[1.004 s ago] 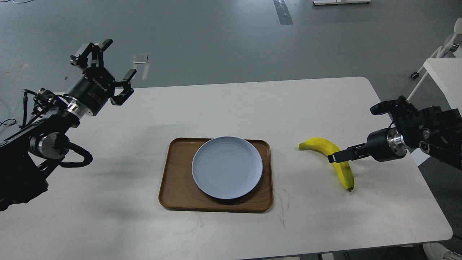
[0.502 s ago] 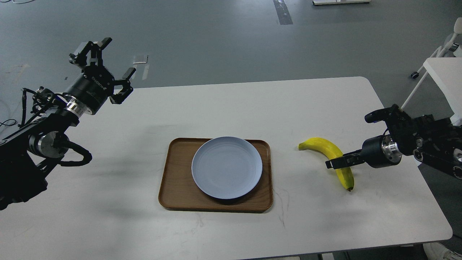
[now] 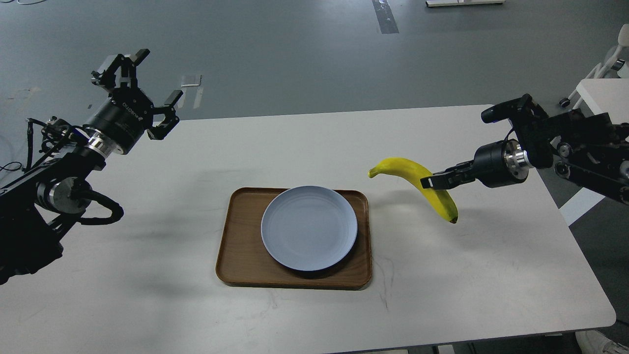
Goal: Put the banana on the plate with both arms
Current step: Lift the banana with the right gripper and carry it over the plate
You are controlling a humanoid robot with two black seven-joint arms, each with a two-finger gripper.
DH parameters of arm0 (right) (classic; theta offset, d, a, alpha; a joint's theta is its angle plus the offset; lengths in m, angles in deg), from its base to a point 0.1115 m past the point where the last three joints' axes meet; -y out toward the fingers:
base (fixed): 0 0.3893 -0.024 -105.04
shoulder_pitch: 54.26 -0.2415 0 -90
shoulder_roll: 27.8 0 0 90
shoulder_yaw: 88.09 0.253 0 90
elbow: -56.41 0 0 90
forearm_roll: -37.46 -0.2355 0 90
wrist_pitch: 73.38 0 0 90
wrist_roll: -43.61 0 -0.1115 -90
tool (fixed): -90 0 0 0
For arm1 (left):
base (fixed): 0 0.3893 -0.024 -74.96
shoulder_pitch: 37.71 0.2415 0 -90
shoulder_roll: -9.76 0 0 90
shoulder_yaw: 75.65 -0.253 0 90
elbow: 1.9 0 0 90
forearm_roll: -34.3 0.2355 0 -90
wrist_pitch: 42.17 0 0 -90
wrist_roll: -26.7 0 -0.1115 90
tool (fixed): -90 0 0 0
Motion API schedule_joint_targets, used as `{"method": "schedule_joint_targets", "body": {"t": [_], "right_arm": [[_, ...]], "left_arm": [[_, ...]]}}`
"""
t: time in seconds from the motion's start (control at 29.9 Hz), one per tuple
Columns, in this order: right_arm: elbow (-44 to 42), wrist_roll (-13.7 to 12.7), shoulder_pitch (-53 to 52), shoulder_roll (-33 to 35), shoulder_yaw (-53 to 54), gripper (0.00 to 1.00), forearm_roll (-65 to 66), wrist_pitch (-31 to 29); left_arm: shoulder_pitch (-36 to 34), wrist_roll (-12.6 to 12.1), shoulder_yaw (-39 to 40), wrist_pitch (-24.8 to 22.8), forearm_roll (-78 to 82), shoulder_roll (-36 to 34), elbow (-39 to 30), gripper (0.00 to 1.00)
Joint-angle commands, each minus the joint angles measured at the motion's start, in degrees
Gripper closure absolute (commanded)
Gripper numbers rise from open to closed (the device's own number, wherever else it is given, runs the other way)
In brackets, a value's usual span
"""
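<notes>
The yellow banana hangs in the air to the right of the plate, lifted off the table, its dark tip pointing down and right. My right gripper is shut on the banana's middle. The pale blue-grey plate lies empty on the brown tray at the table's centre. My left gripper is open and empty, held high over the table's far left corner, well away from the plate.
The white table spreads around the tray. Its right edge runs below my right arm. A second white table and a chair leg stand off to the far right.
My right gripper closed on the banana and lifted it off the table, carrying it up and left toward the plate. The left gripper barely moved.
</notes>
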Motion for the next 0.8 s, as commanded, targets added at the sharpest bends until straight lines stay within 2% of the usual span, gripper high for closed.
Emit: {"method": "schedule_joint_targets", "body": {"t": [0.0,0.27,0.5,0.67,0.74,0.77], "right_arm": [[1.4,0.0,-3.2,-2.4,-0.1,1.00,-0.1,-1.1],[0.1,0.0,-5.2,-14.2,-2.3,1.00,-0.2,-2.3],[-6.5,0.0,-5.4,-26.2,-6.2,1.00,-2.6,-2.3],[-10.7,0.0,-4.6,-30.7,-7.1,0.98,-3.8,-2.3],[-11.2,0.0,-4.3,-31.5,-7.1,0.75,-4.4,-2.3],[-11.4,0.0,-4.1,-31.7,-7.2,0.49,-4.6,-2.3]], "left_arm": [[-0.2,0.0,0.0,0.0,0.0,0.0,0.0,0.02],[-0.5,0.0,0.0,0.0,-0.1,-0.7,0.0,0.02],[-0.8,0.0,0.0,0.0,-0.1,-1.3,0.0,0.02],[-0.9,0.0,0.0,0.0,-0.2,-1.7,-0.1,0.02],[-1.1,0.0,0.1,0.0,-0.2,-2.0,-0.2,0.02],[-1.1,0.0,0.2,0.0,-0.2,-2.0,-0.2,0.02]]}}
